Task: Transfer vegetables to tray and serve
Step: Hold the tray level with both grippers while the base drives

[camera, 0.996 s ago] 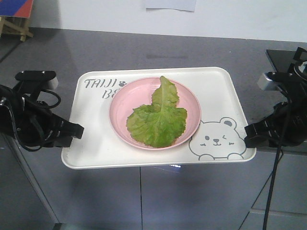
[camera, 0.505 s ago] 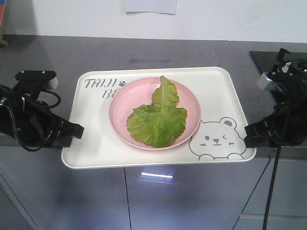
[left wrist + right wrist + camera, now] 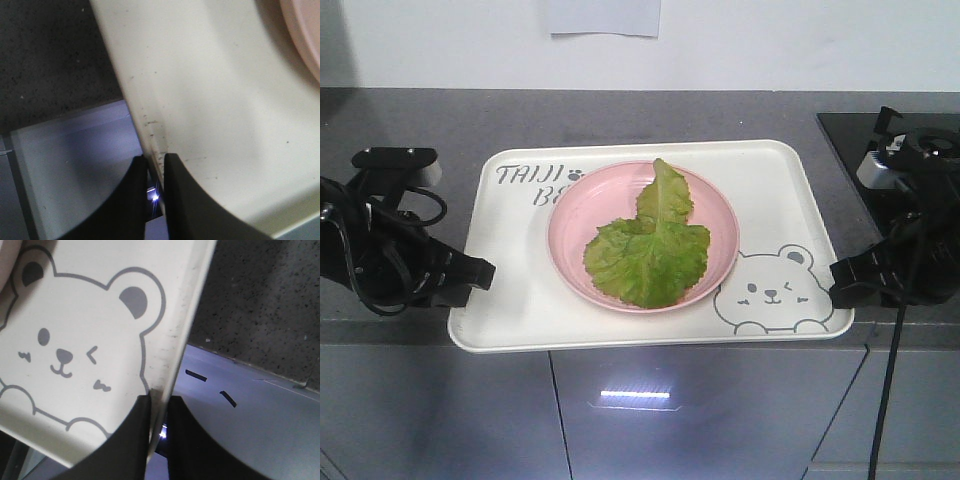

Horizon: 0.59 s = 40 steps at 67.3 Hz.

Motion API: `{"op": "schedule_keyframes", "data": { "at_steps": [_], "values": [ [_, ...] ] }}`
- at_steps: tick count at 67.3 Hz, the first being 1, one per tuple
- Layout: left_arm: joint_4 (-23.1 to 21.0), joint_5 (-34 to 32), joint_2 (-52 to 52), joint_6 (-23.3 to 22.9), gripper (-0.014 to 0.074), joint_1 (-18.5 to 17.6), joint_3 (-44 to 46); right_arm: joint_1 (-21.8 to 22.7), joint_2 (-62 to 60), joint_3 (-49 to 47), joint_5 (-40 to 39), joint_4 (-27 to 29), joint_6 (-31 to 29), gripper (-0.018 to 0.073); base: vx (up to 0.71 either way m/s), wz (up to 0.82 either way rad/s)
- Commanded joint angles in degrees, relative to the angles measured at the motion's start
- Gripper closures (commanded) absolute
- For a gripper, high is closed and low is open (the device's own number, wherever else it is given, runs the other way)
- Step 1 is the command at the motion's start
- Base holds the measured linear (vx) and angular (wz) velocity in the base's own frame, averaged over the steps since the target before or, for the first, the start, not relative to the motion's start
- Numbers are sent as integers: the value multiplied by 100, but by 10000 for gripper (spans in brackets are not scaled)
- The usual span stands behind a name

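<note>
**A:** Why both arms on the tray (image 3: 510, 318)?

**B:** It's wide and loaded. The left gripper (image 3: 478, 272) pinches the left rim and the right gripper (image 3: 838, 276) pinches the right rim beside the bear. Each pair of jaws is nearly closed, with only the thin rim between them. Opposite grips near the front corners should keep it level.

**A:** And the leaf (image 3: 650, 250)?

**B:** It lies flat in the plate (image 3: 570, 215), which sits mid-tray.

**A:** Any room to move?

**B:** The tray's front edge overhangs the counter (image 3: 440, 130), and open grey counter runs behind it to the wall. A black panel (image 3: 840, 125) lies close to the right arm. The tray is lifted, not resting.
</note>
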State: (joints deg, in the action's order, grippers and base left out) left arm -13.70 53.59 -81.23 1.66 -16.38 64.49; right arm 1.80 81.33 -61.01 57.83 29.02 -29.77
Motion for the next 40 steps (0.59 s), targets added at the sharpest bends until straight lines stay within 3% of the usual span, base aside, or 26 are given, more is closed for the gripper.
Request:
{"op": "schedule_keyframes", "data": {
  "at_steps": [1, 40],
  "values": [
    [-335, -322, 221, 150, 603, -55, 171, -20, -210, -145, 30, 464, -227, 564, 10, -7],
    [-335, -322, 221, 150, 603, -55, 171, -20, -210, -145, 30, 464, -227, 564, 10, -2]
  ]
}}
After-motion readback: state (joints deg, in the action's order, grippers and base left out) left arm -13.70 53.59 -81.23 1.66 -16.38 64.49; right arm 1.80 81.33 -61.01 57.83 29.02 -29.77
